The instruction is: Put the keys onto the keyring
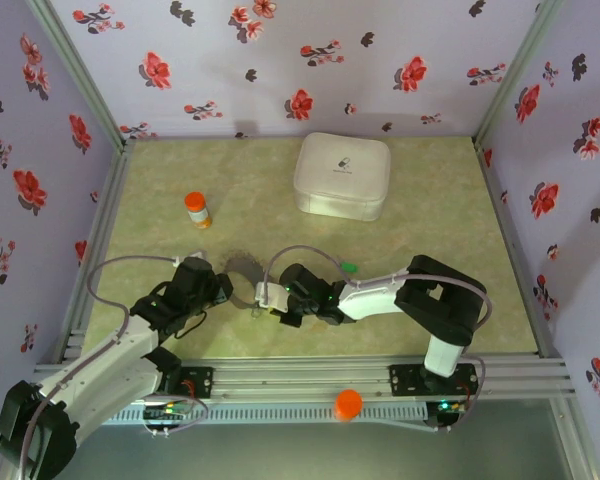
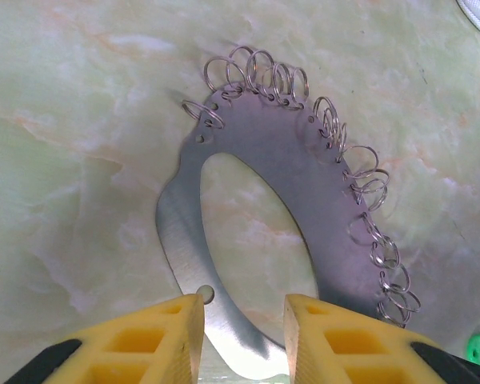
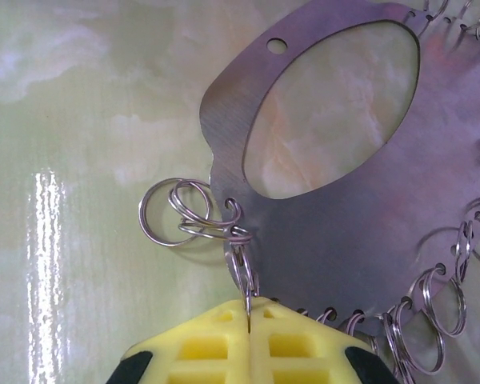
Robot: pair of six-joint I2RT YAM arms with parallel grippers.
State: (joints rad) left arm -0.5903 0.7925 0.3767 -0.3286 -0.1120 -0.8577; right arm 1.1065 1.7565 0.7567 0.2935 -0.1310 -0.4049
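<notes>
My left gripper point(image 2: 244, 308) hovers part open over the bare band of the keyring point(image 2: 264, 148), a thin steel plate fringed with split rings. I judge it light, stiff and slick, best held there. At its right edge, my right gripper point(image 3: 248, 320) is pressed together on one split ring point(image 3: 242, 264). A green key point(image 1: 348, 267) lies right of the keyring. Behind it, a white case point(image 1: 342, 175) sits closed, contents hidden.
</notes>
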